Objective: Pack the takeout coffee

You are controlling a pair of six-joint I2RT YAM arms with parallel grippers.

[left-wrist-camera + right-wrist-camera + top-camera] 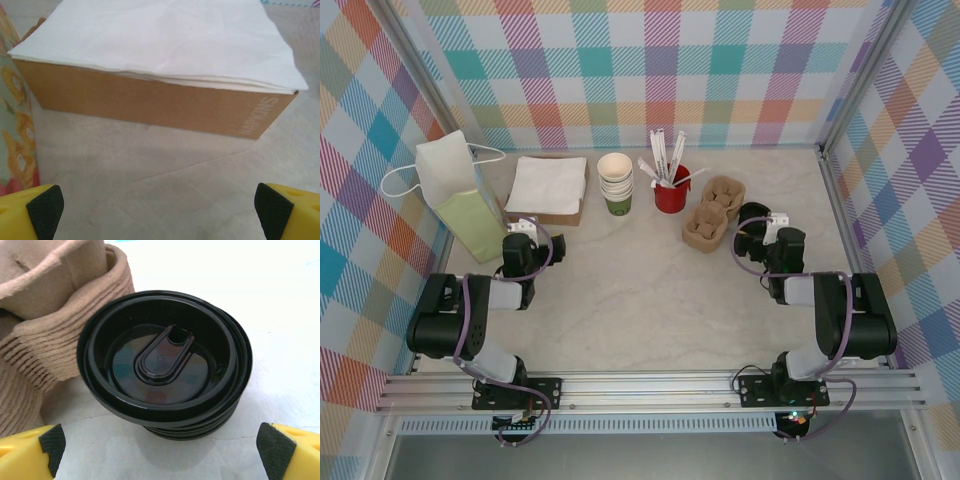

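The takeout coffee is out of view. A stack of lidless cream cups with a green band (616, 183) stands at the back middle. A stack of black plastic lids (753, 214) sits at the right, just ahead of my right gripper (772, 226). In the right wrist view the lids (165, 365) lie between and beyond the open gripper (160, 452), untouched. My left gripper (524, 228) points at the napkin box (549, 188). Its jaws (160, 212) stand wide open over bare table, a short way from the box (150, 102).
A white and green paper bag (460, 190) with a patterned side (12, 145) stands left of the left gripper. A red cup of stirrers (671, 190) and stacked pulp cup carriers (713, 212) (45, 320) stand at the back right. Checked walls close three sides.
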